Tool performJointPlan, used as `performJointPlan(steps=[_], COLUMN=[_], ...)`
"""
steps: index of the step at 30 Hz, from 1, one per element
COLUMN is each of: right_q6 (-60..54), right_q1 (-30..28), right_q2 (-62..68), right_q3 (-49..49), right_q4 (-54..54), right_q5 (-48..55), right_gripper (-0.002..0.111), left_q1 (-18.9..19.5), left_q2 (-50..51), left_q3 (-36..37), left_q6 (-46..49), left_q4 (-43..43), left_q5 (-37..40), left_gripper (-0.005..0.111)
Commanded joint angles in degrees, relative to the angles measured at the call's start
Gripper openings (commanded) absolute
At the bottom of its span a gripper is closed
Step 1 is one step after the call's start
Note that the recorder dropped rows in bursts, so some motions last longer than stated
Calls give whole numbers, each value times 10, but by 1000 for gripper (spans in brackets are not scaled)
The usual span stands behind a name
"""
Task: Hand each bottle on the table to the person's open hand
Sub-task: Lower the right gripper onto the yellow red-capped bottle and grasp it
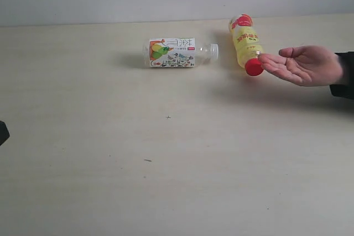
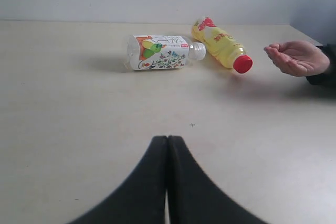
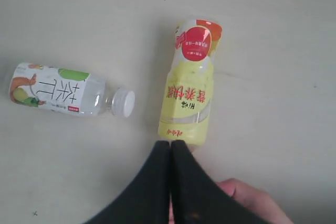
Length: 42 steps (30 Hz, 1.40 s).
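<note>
Lying just ahead of the right gripper [image 3: 170,144], fingers pressed together, empty: yellow bottle [image 3: 188,95], fruit-label bottle [image 3: 58,92] beside it; left gripper [image 2: 167,140] likewise closed, empty

Yellow bottle [image 2: 220,45], clear bottle [image 2: 157,52], palm-up hand [image 2: 296,57], gripper [image 2: 167,139]

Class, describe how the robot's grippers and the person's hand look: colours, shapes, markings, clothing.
The left gripper and right gripper each have plain matte black fingers, broad at the base, tapering to narrow tips; no markings or cables show. The hand is bare and light-skinned, with a dark sleeve.
</note>
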Motion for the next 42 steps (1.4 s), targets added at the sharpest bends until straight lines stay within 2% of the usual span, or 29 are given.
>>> performJointPlan(steps=[1,5,9,11,17,35,38,42], right_q6=[-3,-14,-36,-40,-21,29,32,50], right_q1=[-2,-2,7,15,48,48,48,48], right_q2=[73,137,184,204,254,324,324,324], right_q3=[-52,-85,-109,-123,-169,-175,-175,-175], right_q4=[2,1,-3,-17,-86,-99,-99,-100], right_q5=[-5,-5,-5,-5,-5,-36,-37,-36], right_gripper=[13,37,77,86,86,86,79,57], left_q1=[0,0,0,0,0,0,0,0], left_q2=[-3,-3,-3,-3,-3,-3,-3,-3], left_q3=[3,3,3,3,3,3,3,3], left_q6=[-1,-1,-1,-1,-1,-1,-1,-1], left_q4=[-4,-4,-4,-4,-4,-4,-4,-4], left_q5=[-4,-4,-4,-4,-4,-4,-4,-4], left_gripper=[0,0,0,0,0,0,0,0])
